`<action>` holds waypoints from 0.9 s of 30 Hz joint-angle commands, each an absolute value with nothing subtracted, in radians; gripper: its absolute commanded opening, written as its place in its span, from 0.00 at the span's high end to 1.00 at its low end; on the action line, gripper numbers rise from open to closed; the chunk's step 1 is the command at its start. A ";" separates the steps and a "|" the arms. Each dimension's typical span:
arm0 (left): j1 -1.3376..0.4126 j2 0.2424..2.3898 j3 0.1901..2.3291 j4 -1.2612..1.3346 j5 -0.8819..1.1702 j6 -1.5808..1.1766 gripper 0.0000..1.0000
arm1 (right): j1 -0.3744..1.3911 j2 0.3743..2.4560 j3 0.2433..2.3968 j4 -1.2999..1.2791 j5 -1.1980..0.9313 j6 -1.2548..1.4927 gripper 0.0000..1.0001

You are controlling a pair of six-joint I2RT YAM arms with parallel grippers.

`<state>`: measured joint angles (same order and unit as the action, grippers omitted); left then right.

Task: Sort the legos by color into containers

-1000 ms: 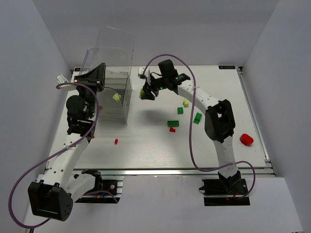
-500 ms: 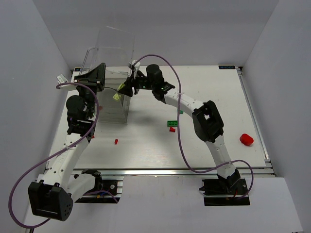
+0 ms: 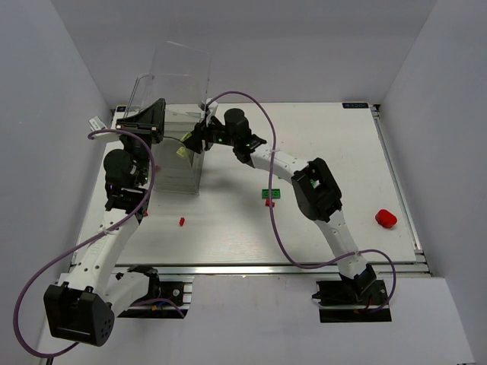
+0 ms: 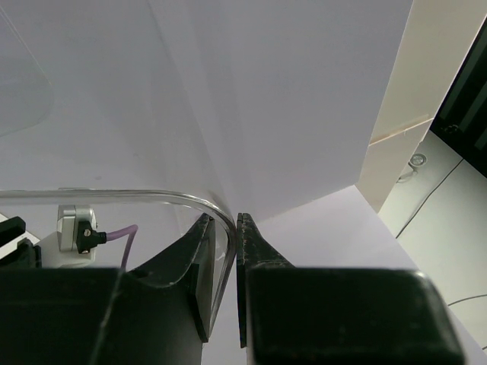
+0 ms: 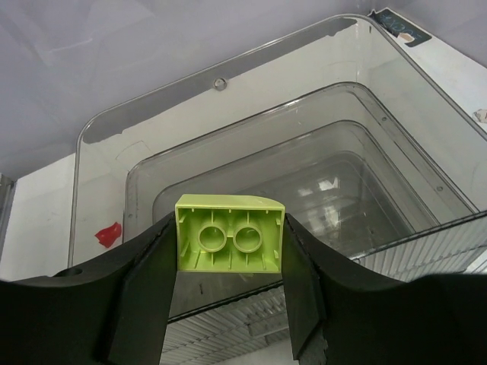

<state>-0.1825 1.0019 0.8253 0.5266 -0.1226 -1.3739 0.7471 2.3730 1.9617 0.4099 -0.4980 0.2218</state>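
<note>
The tall clear bin (image 3: 171, 152) stands at the back left of the table. My left gripper (image 3: 151, 122) is shut on the edge of its raised clear lid, which runs between the fingers in the left wrist view. My right gripper (image 3: 198, 139) is shut on a yellow-green lego (image 5: 229, 234), underside towards the camera, held over the bin's open top (image 5: 380, 84). A yellow-green lego (image 3: 183, 152) shows in the bin. A dark green lego (image 3: 271, 194) and a red lego (image 3: 269, 203) lie mid-table. Another red lego (image 3: 182, 221) lies in front of the bin.
A larger red object (image 3: 386, 219) lies at the right side of the table. The right arm (image 3: 304, 175) stretches across the table's middle and covers part of it. White walls close in the left, back and right sides.
My right gripper has carried the yellow-green lego leftward from mid-table to over the bin's top. The left gripper has kept its hold on the lid's edge.
</note>
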 commanded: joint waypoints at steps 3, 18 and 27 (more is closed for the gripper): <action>-0.176 1.000 0.808 0.469 -0.150 -1.414 0.81 | 0.756 2.391 2.023 0.457 -0.509 0.186 0.46; -0.176 0.991 0.799 0.476 -0.152 -1.417 0.81 | 0.706 2.294 1.959 0.526 -0.471 0.242 0.50; -0.176 0.992 0.778 0.514 -0.147 -1.434 0.81 | 0.506 2.143 1.913 0.120 -0.355 0.080 1.00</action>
<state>-0.1829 0.9966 0.8104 0.5407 -0.1188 -1.3830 0.5663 2.2425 1.8870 0.3065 -0.4179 0.1867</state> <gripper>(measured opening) 0.240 0.013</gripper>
